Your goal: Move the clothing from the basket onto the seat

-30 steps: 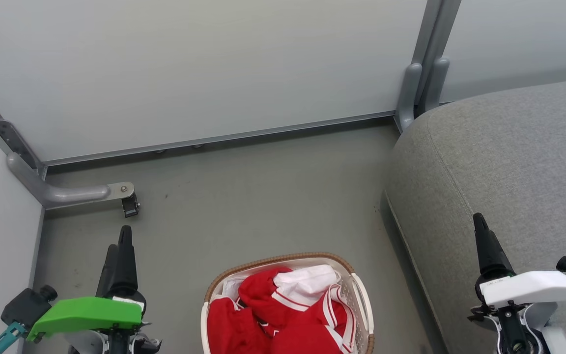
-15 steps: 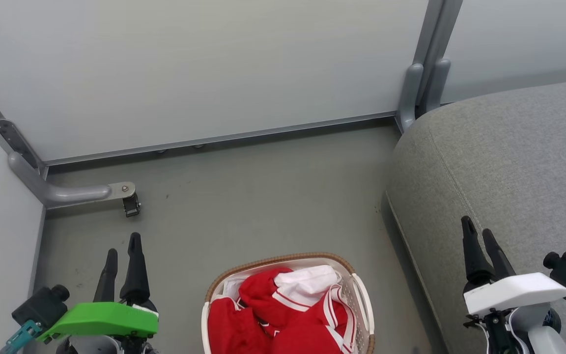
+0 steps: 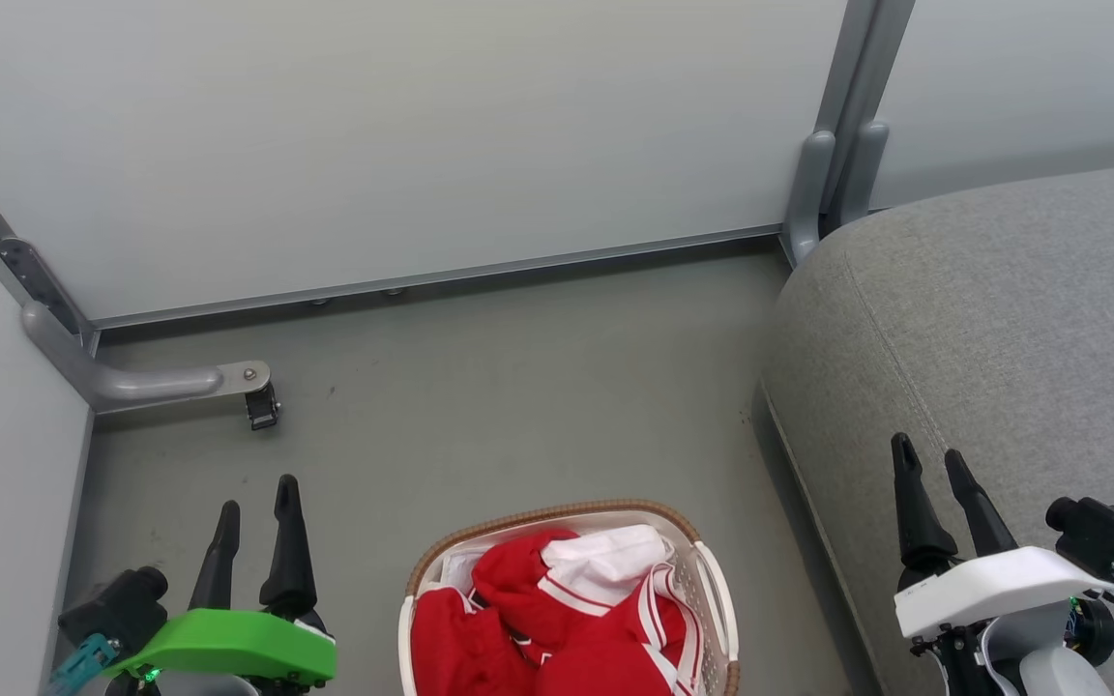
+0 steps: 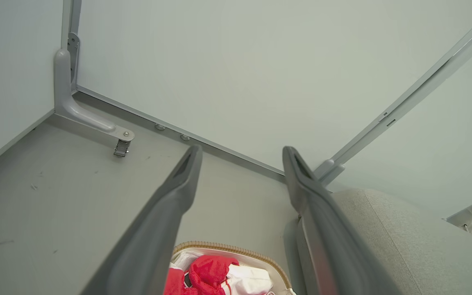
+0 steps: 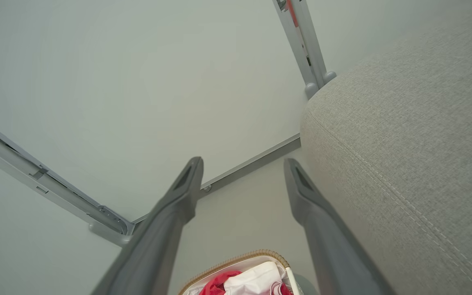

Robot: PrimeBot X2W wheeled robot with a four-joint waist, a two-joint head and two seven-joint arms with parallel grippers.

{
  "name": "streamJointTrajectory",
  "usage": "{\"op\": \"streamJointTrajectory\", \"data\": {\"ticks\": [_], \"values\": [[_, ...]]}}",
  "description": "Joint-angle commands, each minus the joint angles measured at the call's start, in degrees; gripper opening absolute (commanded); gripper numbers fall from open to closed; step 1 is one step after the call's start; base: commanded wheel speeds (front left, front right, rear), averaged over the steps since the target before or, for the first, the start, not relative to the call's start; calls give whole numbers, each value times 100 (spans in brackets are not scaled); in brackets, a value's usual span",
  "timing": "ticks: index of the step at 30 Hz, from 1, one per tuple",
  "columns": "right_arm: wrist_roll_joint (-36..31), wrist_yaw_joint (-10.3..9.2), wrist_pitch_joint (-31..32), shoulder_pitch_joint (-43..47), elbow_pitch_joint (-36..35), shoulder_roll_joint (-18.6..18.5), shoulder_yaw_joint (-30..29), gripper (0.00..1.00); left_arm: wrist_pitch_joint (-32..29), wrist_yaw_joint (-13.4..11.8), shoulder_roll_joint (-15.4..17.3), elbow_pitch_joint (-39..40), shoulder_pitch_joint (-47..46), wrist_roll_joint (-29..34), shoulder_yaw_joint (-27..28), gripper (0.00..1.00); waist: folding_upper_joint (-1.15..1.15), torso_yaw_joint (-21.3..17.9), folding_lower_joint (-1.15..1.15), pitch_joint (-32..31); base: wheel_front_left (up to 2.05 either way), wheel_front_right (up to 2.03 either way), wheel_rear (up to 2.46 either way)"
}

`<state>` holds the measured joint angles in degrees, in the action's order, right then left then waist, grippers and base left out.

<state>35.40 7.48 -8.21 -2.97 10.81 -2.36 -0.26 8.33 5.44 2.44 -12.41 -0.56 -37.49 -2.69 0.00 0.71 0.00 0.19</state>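
Note:
The red clothing (image 3: 557, 628) with white stripes lies bunched in the white basket (image 3: 721, 619) with a brown woven rim, low in the middle of the head view. The grey seat (image 3: 1002, 319) fills the right side. My left gripper (image 3: 257, 493) stands open over the floor, left of the basket. My right gripper (image 3: 929, 454) stands open above the seat's front edge, right of the basket. In the left wrist view the clothing (image 4: 207, 270) and basket (image 4: 236, 248) show between the open gripper (image 4: 242, 151) fingers. The right wrist view shows the open gripper (image 5: 242, 164), the basket (image 5: 240, 259), the clothing (image 5: 219, 282) and the seat (image 5: 404, 135).
Pale partition panels (image 3: 402, 135) close off the back and left. A grey metal foot with a small castor (image 3: 257, 406) juts onto the floor at left. A grey post (image 3: 837, 145) stands at the seat's far corner. Bare grey floor (image 3: 518, 387) lies beyond the basket.
Both grippers have turned so that their two fingers now show apart. The left gripper has drawn lower in the head view; the right has shifted slightly left.

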Motion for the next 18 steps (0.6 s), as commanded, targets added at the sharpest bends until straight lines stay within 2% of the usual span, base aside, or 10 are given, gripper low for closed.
{"op": "streamJointTrajectory", "data": {"ticks": [1,18], "values": [[-168,1,-69,15,-69,-41,13,100,61,-26,43,16,35,181,-27,100,0,3,0,-6,0,0,0],[-1135,2,-305,77,-36,-50,118,100,293,-46,51,-122,90,965,-170,100,0,44,0,-25,0,0,0]]}}
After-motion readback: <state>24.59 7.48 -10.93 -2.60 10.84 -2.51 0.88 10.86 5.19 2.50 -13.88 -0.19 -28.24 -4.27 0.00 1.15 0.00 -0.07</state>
